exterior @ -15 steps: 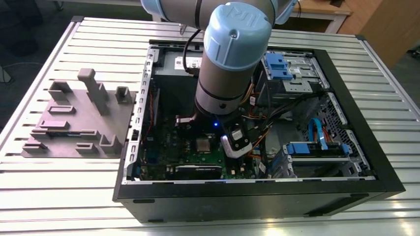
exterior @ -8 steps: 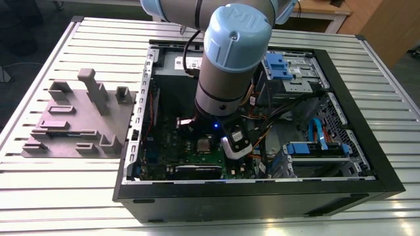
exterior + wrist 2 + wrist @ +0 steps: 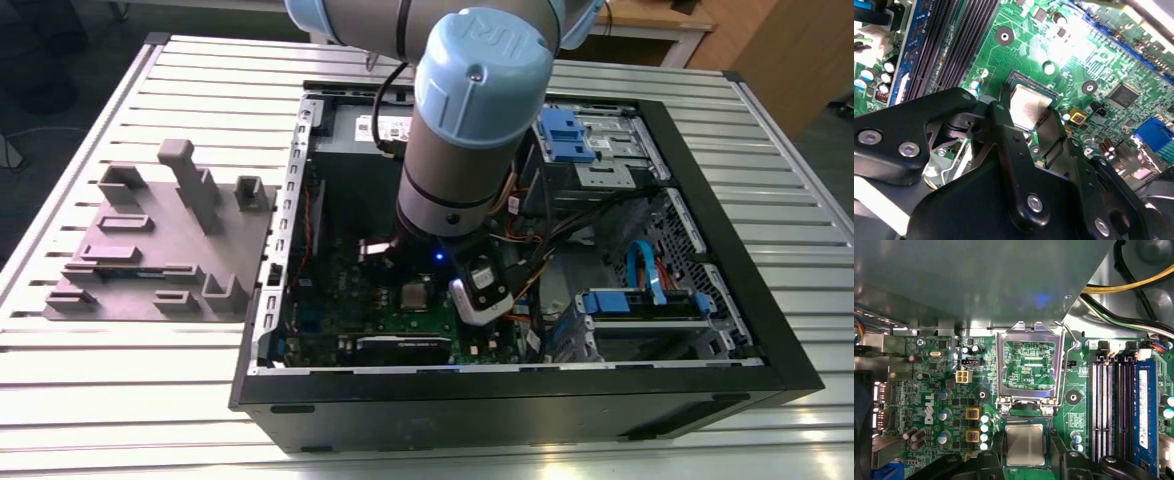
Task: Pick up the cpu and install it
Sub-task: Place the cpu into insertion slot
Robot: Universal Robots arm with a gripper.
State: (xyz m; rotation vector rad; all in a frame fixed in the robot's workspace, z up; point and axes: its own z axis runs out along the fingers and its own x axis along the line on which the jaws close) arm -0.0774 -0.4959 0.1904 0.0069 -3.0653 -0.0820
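Exterior view, count: 1 arm (image 3: 467, 120) reaching down into 1 open computer case (image 3: 747, 300) that lies on its side. Inside it is 1 green motherboard (image 3: 334, 300). 1 grey block tray (image 3: 147, 250) sits at 9 o'clock of the case, apart from it. Inside the case, 1 blue bracket (image 3: 563, 135) is at 1 o'clock and a second blue bracket (image 3: 627, 300) at 4 o'clock

First wrist view, count: 1 gripper (image 3: 1026, 457) with 2 black fingers (image 3: 989, 464), 1 cpu (image 3: 1025, 440), 1 metal load plate (image 3: 1000, 370) standing open, 1 wire lever (image 3: 1068, 347), 2 yellow square parts (image 3: 972, 413), 1 blue memory module (image 3: 1144, 415)

Cpu: lies flat, silver top up, in the board's socket, just beside the hinge end of the open load plate. In the exterior view it shows at 7 o'clock off the arm's lower end

Fingers: closed, one on each side of the cpu. They are clamped on the chip's edges

Surface: 1 slatted aluminium table (image 3: 134, 400) carries the case and the tray

Room: wooden furniture (image 3: 774, 50) at 1 o'clock beyond the table, dark floor (image 3: 54, 60) at 11 o'clock
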